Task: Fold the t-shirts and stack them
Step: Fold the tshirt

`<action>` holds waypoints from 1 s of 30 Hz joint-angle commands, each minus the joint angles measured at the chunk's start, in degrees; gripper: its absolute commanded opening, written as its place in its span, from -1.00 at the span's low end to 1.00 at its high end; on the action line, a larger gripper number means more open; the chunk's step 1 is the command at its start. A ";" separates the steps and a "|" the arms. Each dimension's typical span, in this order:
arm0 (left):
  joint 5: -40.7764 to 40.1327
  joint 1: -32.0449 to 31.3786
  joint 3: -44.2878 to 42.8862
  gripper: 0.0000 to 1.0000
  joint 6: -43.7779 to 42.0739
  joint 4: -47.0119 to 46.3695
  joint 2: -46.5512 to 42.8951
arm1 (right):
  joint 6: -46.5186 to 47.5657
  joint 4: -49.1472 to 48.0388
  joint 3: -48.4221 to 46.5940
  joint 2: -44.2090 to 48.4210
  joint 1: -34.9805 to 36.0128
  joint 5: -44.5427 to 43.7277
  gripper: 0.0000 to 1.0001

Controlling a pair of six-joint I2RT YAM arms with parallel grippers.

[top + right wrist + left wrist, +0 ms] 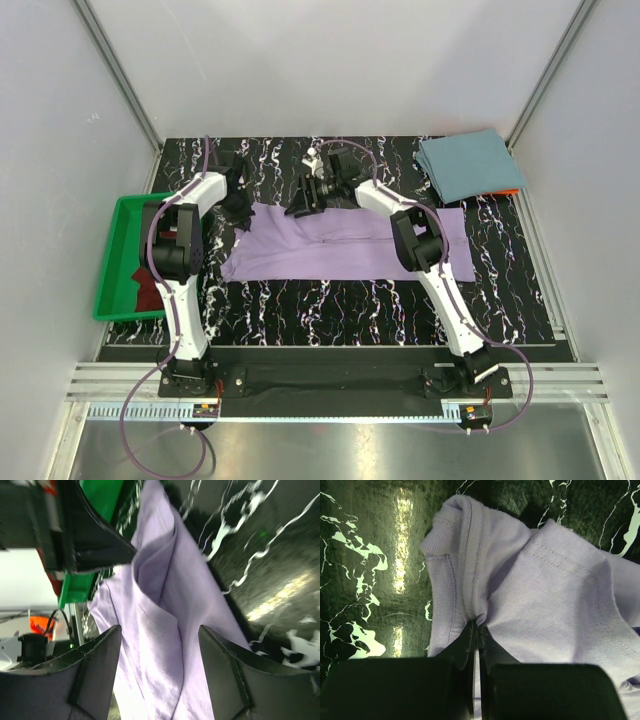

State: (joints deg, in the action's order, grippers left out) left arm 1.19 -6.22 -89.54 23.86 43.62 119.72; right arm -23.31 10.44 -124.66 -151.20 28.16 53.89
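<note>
left arm (183,310): white links, black joints | right arm (448,305): same | cables (124,415): purple | pincer fingers (235,680): black, wedge-shaped

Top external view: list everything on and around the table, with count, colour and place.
lavender t-shirt: one, pale purple, spread across the table's middle
teal-blue t-shirt: one, folded, far right corner
maroon t-shirt: one, dark red, bunched in the tray
green tray: one, left table edge
orange item: one, only an edge showing under the teal-blue t-shirt
table: one, black marbled
left gripper: one, black, shut on the lavender t-shirt's edge
right gripper: one, black, open over the lavender t-shirt
</note>
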 commanded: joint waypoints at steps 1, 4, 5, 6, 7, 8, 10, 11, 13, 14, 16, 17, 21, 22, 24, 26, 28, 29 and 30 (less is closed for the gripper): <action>-1.63 0.33 -1.70 -1.00 -0.04 0.33 0.25 | 1.95 1.87 -3.66 -1.20 1.63 3.24 0.41; -1.63 0.33 -1.69 -1.00 -0.13 0.07 0.34 | 1.60 2.13 -4.80 -2.35 1.98 3.50 0.42; -1.72 0.33 -1.69 -1.00 -0.13 0.07 0.42 | 1.43 2.39 -5.24 -2.78 2.16 3.77 0.42; -1.72 0.33 -1.61 -1.00 -0.13 0.07 0.43 | 1.34 2.31 -6.02 -3.31 2.25 4.12 0.42; -1.72 0.33 -1.69 -1.00 -0.13 -0.02 0.43 | 0.82 2.13 -6.21 -3.49 2.33 4.90 0.42; -1.81 0.33 -1.78 -1.00 -0.13 -0.02 0.60 | 0.46 0.91 -6.21 -3.41 2.68 5.35 0.42; -1.81 0.33 -1.69 -1.00 -0.13 -0.02 0.69 | -1.11 -0.41 -6.21 -3.58 2.95 6.48 0.40; -1.81 0.33 -1.78 -1.00 -0.04 -0.11 0.69 | -1.82 -1.81 -6.21 -3.58 3.12 6.84 0.40; -1.81 0.33 -1.78 -1.00 0.05 -0.20 0.86 | -3.05 -2.35 -6.56 -3.93 3.30 7.37 0.39; -1.81 0.33 -1.78 -1.00 0.05 -0.28 0.95 | -3.23 -2.61 -6.82 -4.19 3.39 7.55 0.38; -1.72 0.33 -1.69 -1.00 0.22 -0.37 1.04 | -4.81 -3.84 -6.47 -4.46 3.39 8.77 0.36; -1.63 0.33 -1.52 -1.00 0.14 -0.37 1.04 | -5.51 -5.15 -6.12 -4.63 3.39 9.13 0.35; -1.63 0.33 -1.25 -1.00 0.31 -0.64 1.04 | -9.29 -9.90 -3.40 -2.71 3.22 10.01 0.02; -1.63 0.33 -1.17 -1.00 0.40 -0.64 1.13 | -9.73 -9.91 -2.87 -2.09 3.13 9.92 -0.03; -1.72 0.33 -1.08 -1.00 0.31 -0.72 1.13 | -10.43 -12.80 -1.30 -0.25 2.95 9.31 -0.09; -1.89 0.33 -0.99 -1.00 0.31 -0.55 1.22 | -11.58 -15.08 0.72 1.59 2.25 9.39 -0.18; -2.24 0.33 -0.90 -1.00 0.22 -0.64 1.30 | -12.20 -15.62 1.70 2.74 1.64 9.48 -0.27; -2.33 0.33 -0.90 -1.00 0.23 -0.46 1.30 | -12.20 -15.54 2.75 3.97 1.37 9.22 -0.29; -2.51 0.33 -0.82 -1.00 0.14 -0.37 1.22 | -12.20 -15.71 3.45 4.59 1.19 8.43 -0.32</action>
State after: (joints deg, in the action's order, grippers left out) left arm 1.06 -6.22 -89.65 24.03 43.62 119.87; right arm -33.87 -0.58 -122.45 -153.95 30.52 61.78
